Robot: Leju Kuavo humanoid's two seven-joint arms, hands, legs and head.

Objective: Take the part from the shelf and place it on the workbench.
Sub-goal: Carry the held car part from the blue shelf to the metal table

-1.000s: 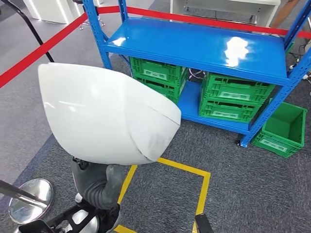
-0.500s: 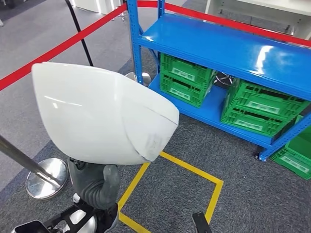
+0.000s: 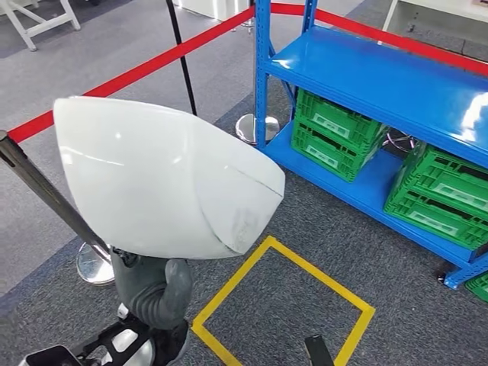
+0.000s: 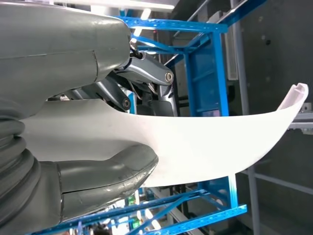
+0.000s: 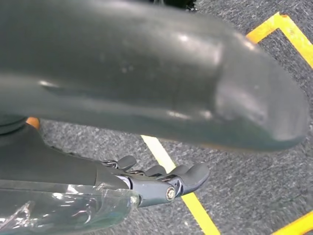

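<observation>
Left hand (image 4: 110, 122): my grip holds the white part (image 3: 161, 179), thumb one side, fingers the other
Right hand (image 5: 162, 181): empty, fingers loosely extended
Risk: part could clip the black post (image 3: 52, 200) beside it, or slip

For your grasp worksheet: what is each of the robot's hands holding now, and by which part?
The left hand grips the white curved shell part at its edge, thumb on one face, fingers on the other. The right hand holds nothing, fingers apart.

Grey carpet floor (image 3: 402, 305) w/ yellow tape square (image 3: 282, 301), red barrier tape (image 3: 132, 74), green crates (image 3: 334, 133).
</observation>
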